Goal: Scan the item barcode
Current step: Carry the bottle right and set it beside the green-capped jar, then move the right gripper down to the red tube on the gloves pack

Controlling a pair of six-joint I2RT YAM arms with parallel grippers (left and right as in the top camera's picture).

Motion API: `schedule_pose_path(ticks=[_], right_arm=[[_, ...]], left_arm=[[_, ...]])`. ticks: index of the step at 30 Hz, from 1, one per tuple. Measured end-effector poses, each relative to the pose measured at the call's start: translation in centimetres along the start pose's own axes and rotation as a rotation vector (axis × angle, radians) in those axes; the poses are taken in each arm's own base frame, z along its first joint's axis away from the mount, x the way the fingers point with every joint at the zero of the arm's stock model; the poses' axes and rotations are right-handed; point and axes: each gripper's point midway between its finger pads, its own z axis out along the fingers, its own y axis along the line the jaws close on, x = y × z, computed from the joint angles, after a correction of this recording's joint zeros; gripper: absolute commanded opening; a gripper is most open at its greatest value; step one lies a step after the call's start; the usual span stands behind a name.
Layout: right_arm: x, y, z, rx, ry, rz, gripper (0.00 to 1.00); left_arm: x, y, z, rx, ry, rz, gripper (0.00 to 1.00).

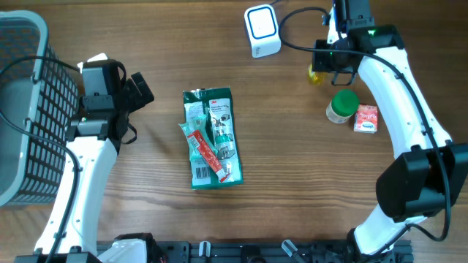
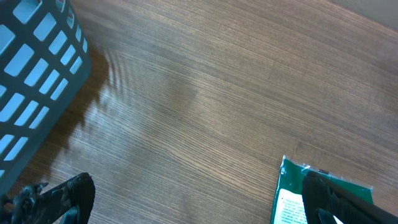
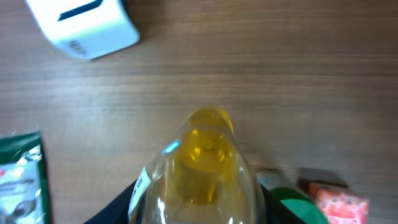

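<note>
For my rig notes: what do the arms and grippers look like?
Both arms have white tubular links, left arm and right arm, joined by black joint housings. The left gripper and right gripper are black. Thin black cables loop beside each arm, and a small green light glows near the right wrist.

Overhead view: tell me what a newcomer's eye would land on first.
The green package lies flat in the middle of the table. At the far right, the right end effector grips a clear bottle of yellow liquid, near the white scanner. A dark mesh basket fills the left edge.
</note>
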Motion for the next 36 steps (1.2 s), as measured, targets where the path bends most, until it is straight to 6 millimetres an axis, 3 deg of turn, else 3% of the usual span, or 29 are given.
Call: schedule_pose_path(ticks=[6, 8, 11, 12, 15, 17, 23, 26, 29, 30, 32, 33, 36], right_arm=[[-0.6, -7.1, 0.5, 0.113, -0.003, 0.152, 0.07], [0.1, -9.6, 2.1, 0.123, 0.04, 0.211, 0.07], [1.3, -11.3, 4.3, 0.126, 0.101, 0.253, 0.07], [1.6, -11.6, 4.8, 0.126, 0.115, 0.26, 0.15], [2.1, -12.1, 5.7, 0.13, 0.138, 0.271, 0.8], [2.0, -12.1, 5.8, 0.129, 0.137, 0.28, 0.99], [2.5, -12.0, 5.4, 0.125, 0.16, 0.279, 1.0], [0.4, -11.9, 2.8, 0.121, 0.118, 0.27, 0.97], [-3.5, -10.9, -5.2, 0.091, -0.05, 0.236, 0.84], [-3.9, -9.5, -8.6, 0.046, -0.102, 0.195, 0.78], [-2.7, -5.7, -12.8, -0.083, -0.121, 0.089, 0.53], [-0.9, -2.0, -15.0, -0.212, -0.093, -0.018, 0.52], [2.9, 3.5, -15.4, -0.421, 0.033, -0.18, 0.52]], left_arm=[[0.0, 0.0, 0.0, 0.0, 0.0, 0.0, 1.0], [0.0, 0.0, 0.0, 0.0, 0.0, 0.0, 1.0], [0.0, 0.0, 0.0, 0.0, 0.0, 0.0, 1.0], [0.0, 0.0, 0.0, 0.0, 0.0, 0.0, 1.0], [0.0, 0.0, 0.0, 0.0, 0.0, 0.0, 1.0], [0.0, 0.0, 0.0, 0.0, 0.0, 0.0, 1.0], [0.0, 0.0, 0.0, 0.0, 0.0, 0.0, 1.0], [0.0, 0.0, 0.0, 0.0, 0.0, 0.0, 1.0], [0.0, 0.0, 0.0, 0.0, 0.0, 0.0, 1.0], [0.0, 0.0, 0.0, 0.0, 0.0, 0.0, 1.0], [0.0, 0.0, 0.0, 0.0, 0.001, 0.0, 1.0], [0.0, 0.0, 0.0, 0.0, 0.0, 0.0, 1.0], [0.0, 0.0, 0.0, 0.0, 0.0, 0.0, 1.0]])
